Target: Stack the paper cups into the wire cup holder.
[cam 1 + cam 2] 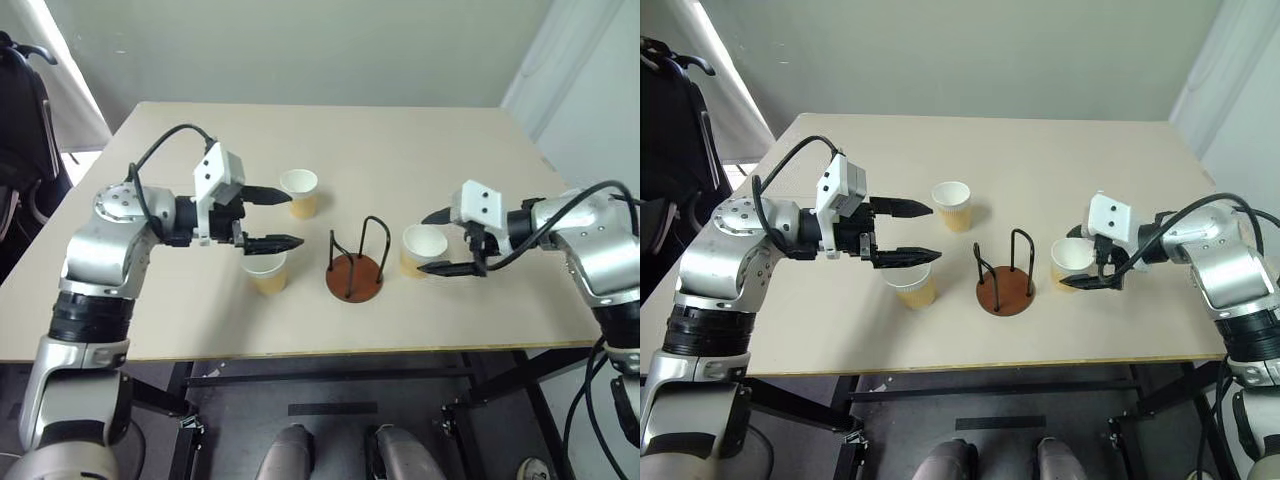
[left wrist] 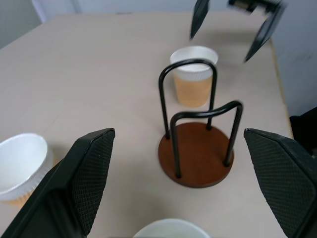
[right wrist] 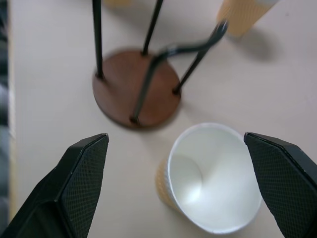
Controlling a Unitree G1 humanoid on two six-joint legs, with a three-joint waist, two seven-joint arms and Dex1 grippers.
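Three tan paper cups (image 1: 298, 192) (image 1: 266, 271) (image 1: 422, 249) are stood upright around the empty wire cup holder (image 1: 355, 276) — none stacked.

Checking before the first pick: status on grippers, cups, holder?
Left gripper and right gripper open, empty. Three tan paper cups upright on table. Wire cup holder with brown disc base empty. Nothing blocking.

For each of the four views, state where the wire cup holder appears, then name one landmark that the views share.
Left eye: wire cup holder lower centre.
Right eye: wire cup holder just right of centre.
Left wrist: wire cup holder centre.
Right wrist: wire cup holder upper left.
Shared landmark: the paper cup beside the holder.
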